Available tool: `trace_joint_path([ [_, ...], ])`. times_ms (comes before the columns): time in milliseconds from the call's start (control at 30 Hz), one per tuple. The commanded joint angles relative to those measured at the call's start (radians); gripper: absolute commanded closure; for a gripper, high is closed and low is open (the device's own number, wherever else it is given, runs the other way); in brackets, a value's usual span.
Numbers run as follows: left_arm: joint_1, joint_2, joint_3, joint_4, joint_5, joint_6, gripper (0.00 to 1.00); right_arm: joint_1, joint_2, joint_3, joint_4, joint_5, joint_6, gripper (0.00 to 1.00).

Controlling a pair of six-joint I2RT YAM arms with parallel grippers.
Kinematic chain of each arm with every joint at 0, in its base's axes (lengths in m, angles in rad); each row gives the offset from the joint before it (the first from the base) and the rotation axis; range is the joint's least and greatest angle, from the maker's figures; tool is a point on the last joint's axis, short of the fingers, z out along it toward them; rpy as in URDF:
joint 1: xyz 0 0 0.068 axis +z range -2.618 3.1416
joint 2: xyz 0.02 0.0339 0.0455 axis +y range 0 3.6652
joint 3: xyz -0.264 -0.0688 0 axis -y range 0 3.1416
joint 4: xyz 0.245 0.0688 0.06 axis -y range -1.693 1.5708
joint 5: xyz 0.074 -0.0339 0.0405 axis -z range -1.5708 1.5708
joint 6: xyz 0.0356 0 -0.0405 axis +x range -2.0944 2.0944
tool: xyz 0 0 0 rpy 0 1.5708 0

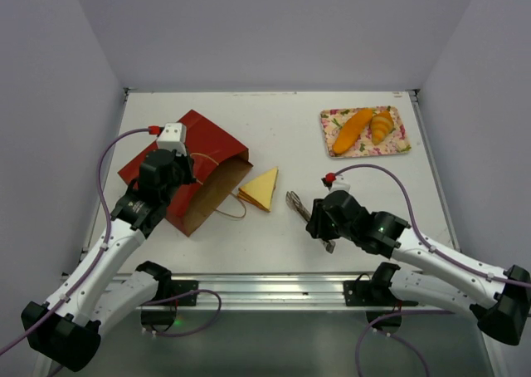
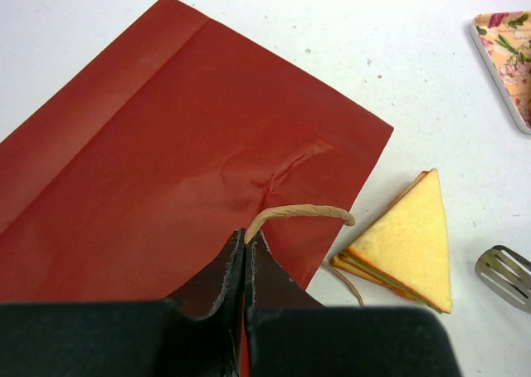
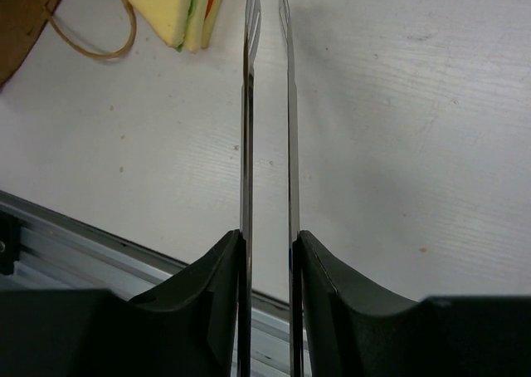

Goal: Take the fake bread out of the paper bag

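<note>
The sandwich wedge (image 1: 262,188) is out, lying on the table just beside the mouth of the paper bag (image 1: 187,149), with a baguette (image 1: 352,129) and a croissant (image 1: 382,126) on the flowered tray (image 1: 398,147) far right. Whether anything is left inside, I cannot tell. The left gripper (image 2: 246,240) reaches high over the bag, pinched tight on its lip where the handle loops out, while the right gripper (image 3: 265,244) squeezes metal tongs (image 1: 296,203), tips near the sandwich but apart.
</note>
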State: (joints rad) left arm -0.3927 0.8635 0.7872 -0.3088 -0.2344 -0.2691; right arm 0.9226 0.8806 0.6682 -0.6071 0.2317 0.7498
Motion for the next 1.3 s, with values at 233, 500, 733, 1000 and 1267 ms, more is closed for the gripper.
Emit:
trace_joint_path([
  [233,0.009,-0.020,0.000,0.036,0.010,0.001,1.00,0.001,-0.037,0.109,0.012,-0.095,0.022,0.59],
  [500,0.009,-0.023,-0.002,0.037,0.012,0.002,1.00,-0.001,-0.011,0.126,0.062,-0.160,0.028,0.55],
  [733,0.009,-0.026,-0.002,0.036,0.012,0.002,1.00,-0.011,0.047,0.123,0.105,-0.167,0.023,0.53],
  [1000,0.009,-0.029,-0.002,0.036,0.010,0.002,1.00,-0.047,0.110,0.110,0.165,-0.195,0.006,0.53],
  [1267,0.009,-0.032,-0.005,0.036,0.006,0.002,1.00,-0.074,0.182,0.082,0.245,-0.227,0.006,0.53],
])
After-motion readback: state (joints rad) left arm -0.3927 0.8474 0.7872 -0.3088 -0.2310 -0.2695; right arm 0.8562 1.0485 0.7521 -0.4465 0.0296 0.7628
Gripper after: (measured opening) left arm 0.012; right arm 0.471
